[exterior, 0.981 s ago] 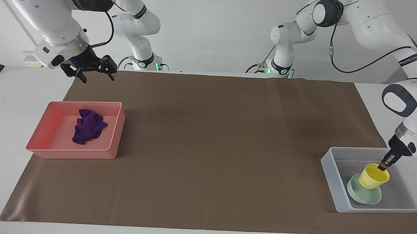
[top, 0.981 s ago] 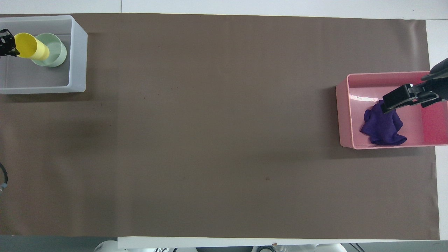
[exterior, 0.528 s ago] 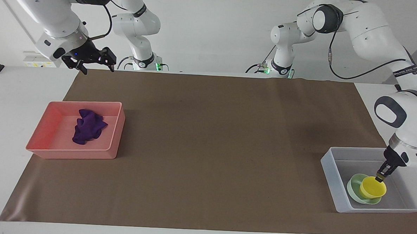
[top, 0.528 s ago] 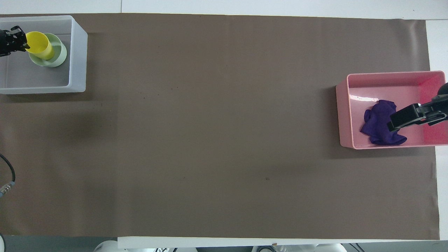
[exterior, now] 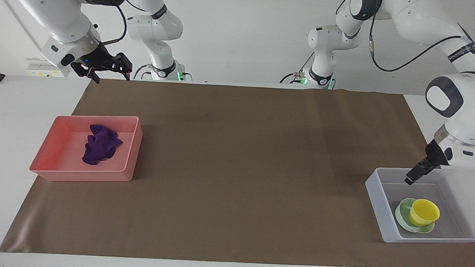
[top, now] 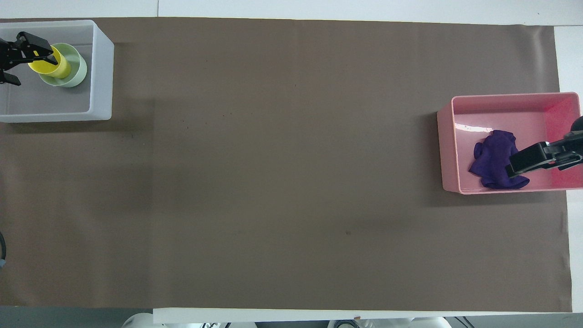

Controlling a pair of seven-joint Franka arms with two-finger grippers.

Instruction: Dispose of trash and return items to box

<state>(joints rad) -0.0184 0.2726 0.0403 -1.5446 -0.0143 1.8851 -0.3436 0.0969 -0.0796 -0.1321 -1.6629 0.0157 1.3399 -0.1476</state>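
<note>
The yellow cup (exterior: 423,212) stands upright in the mint-green bowl (exterior: 403,215), inside the translucent box (exterior: 375,195) at the left arm's end of the table. My left gripper (exterior: 410,180) is open and empty, raised over the box and clear of the cup. In the overhead view the cup (top: 46,68), bowl (top: 76,73) and box (top: 102,68) show with the left gripper (top: 28,64) over them. The purple trash wad (exterior: 99,144) lies in the pink tray (exterior: 59,170). My right gripper (exterior: 111,76) is open and empty, high above the tray's end of the table.
The brown mat (exterior: 236,169) covers most of the table between the pink tray (top: 444,150) and the box. In the overhead view the raised right gripper (top: 519,164) overlaps the wad (top: 489,157).
The left gripper lowered the tilted cup into the bowl, let it go and rose away, open. The right gripper moved toward the robots, then stayed nearly still.
</note>
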